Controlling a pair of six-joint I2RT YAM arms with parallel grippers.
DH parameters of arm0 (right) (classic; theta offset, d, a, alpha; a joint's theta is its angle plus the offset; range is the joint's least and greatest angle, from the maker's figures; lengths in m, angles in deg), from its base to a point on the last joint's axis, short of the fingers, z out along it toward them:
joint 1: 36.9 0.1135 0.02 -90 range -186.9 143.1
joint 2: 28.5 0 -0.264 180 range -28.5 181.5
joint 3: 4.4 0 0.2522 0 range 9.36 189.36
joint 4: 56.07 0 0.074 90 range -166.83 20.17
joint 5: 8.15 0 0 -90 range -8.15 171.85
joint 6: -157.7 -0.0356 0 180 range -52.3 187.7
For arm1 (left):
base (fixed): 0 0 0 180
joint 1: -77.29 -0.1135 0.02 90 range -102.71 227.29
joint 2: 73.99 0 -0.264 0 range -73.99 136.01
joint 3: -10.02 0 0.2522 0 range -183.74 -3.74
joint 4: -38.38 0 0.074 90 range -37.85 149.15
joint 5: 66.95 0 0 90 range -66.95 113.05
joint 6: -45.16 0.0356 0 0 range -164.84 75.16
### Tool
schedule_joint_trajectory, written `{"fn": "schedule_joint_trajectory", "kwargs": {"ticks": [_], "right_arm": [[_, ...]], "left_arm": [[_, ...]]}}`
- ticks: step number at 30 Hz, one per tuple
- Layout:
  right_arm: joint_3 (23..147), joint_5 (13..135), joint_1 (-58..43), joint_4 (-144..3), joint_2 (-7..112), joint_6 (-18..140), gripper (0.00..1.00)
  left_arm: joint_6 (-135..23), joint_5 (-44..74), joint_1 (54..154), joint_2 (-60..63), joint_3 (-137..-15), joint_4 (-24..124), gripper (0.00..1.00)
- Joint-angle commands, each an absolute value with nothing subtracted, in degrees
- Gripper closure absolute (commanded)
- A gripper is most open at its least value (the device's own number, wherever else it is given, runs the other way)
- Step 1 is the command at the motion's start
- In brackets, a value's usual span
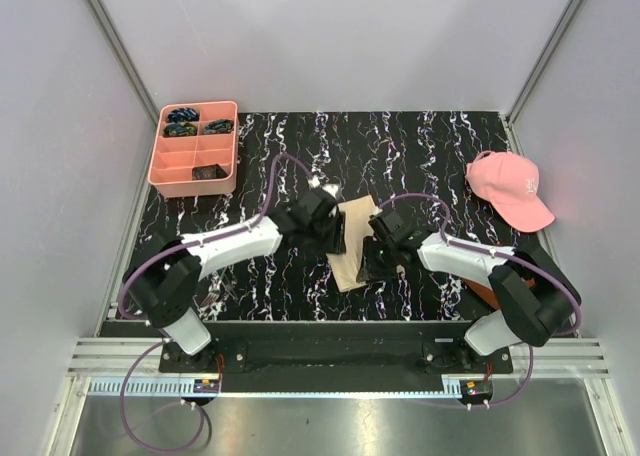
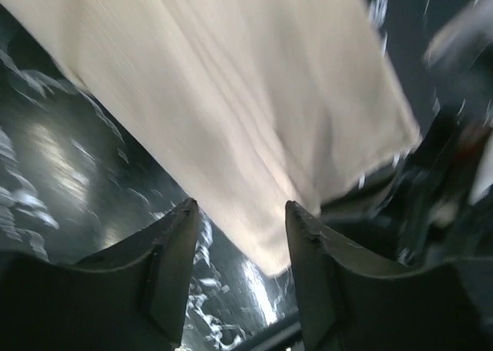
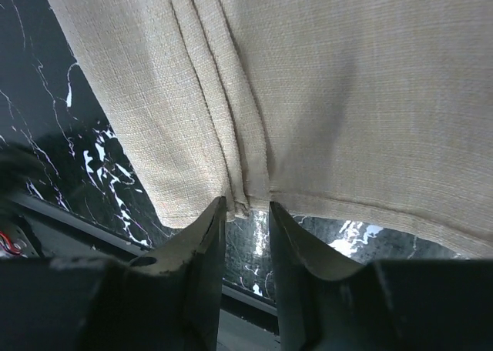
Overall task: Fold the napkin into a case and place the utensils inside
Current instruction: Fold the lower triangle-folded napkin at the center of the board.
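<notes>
The napkin (image 1: 357, 219) is a tan cloth, only partly folded, at the middle of the black marble table (image 1: 440, 151). My left gripper (image 1: 333, 234) hovers at the napkin's left side. In the left wrist view, which is blurred, the left gripper (image 2: 243, 212) is open, with a corner of the napkin (image 2: 254, 120) lying below and between its fingers. My right gripper (image 1: 374, 261) is at the napkin's near edge. Its fingers (image 3: 216, 220) stand slightly apart at the hem, where pleated folds of the napkin (image 3: 246, 97) end. The right gripper (image 3: 245, 210) pinches nothing. The utensils are partly in view at the left, under my left arm.
A pink compartment tray (image 1: 160, 166) holding small dark items (image 1: 185, 116) stands at the back left. A pink cap (image 1: 508, 186) lies at the right. A brown square (image 1: 485, 288) shows partly under my right arm. White walls enclose the table.
</notes>
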State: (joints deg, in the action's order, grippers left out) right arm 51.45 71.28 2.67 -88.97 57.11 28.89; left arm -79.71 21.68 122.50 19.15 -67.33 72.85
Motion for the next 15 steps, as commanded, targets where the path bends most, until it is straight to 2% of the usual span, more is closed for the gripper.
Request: {"fn": "schedule_joint_trajectory", "kwargs": {"ticks": [1, 4, 6, 8, 11, 15], "right_arm": [[51.5, 71.3, 1.0, -89.3, 54.0, 29.2, 0.63], [52.2, 71.0, 0.6, -90.7, 52.8, 30.5, 0.62], [52.7, 71.0, -0.3, -92.2, 51.1, 31.2, 0.55], [53.0, 69.9, -2.9, -92.8, 49.6, 32.2, 0.50], [53.7, 68.8, -5.9, -93.3, 49.5, 34.1, 0.49], [55.9, 64.9, -6.2, -92.4, 52.7, 36.9, 0.51]], "left_arm": [[-84.5, 19.3, 125.5, 17.2, -63.5, 64.6, 0.51], [-84.8, 21.3, 127.3, 15.7, -62.9, 64.6, 0.54], [-85.1, 22.5, 128.4, 15.1, -62.7, 64.7, 0.54], [-85.5, 22.9, 129.6, 14.9, -62.6, 64.7, 0.49], [-86.5, 24.9, 131.0, 15.0, -62.1, 64.5, 0.37], [-88.2, 27.5, 131.2, 14.2, -61.0, 64.4, 0.35]]}}
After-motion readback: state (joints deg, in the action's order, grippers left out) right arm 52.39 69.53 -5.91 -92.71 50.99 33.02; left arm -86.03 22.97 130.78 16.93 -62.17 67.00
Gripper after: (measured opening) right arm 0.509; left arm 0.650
